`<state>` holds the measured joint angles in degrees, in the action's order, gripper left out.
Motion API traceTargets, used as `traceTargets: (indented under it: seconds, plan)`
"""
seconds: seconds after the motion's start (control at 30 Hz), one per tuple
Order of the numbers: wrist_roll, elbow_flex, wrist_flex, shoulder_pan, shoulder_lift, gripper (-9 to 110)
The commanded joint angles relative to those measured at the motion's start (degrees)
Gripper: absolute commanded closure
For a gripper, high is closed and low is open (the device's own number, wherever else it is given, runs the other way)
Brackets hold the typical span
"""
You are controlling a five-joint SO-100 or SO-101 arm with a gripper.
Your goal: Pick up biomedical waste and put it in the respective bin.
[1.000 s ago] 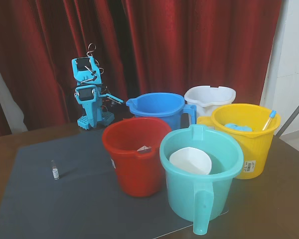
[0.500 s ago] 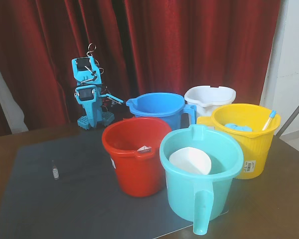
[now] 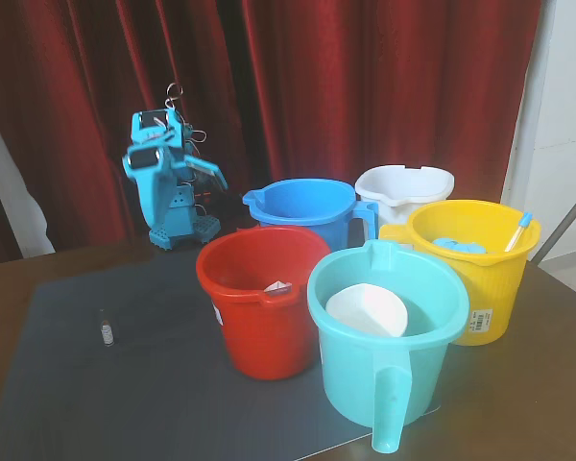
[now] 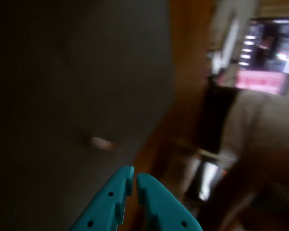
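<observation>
Clearly we had barely begun: the vial (image 3: 106,328) lay untouched on the dark mat (image 3: 77,384) near the counter's left edge, well apart from the blue bucket (image 3: 302,213) at the back. Our gripper (image 4: 135,176) held nothing, its tips nearly together. Picking and dropping both remained.

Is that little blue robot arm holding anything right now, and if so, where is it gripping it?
Nothing is held. In the wrist view the gripper has its fingertips nearly together with nothing between them, and the glass vial lies alone on the dark mat.
</observation>
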<state>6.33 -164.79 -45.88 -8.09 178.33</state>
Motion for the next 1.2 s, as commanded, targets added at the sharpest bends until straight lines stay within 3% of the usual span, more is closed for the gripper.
traceTargets:
  seconds: [0.0,0.2,0.53,0.7,0.87,1.17]
  plan:
    - [-1.9,7.4,0.0,-0.8,-0.9,102]
    - [-16.5,26.9,-15.7,-4.6,-13.0,102]
    - [-17.7,49.7,-28.2,-9.0,-46.7,101]
    - [-21.0,53.2,-26.3,-10.4,-57.6,101]
    - [-25.3,53.3,-16.2,-13.0,-67.6,101]
    - [-24.8,53.9,-4.4,-13.5,-81.2,101]
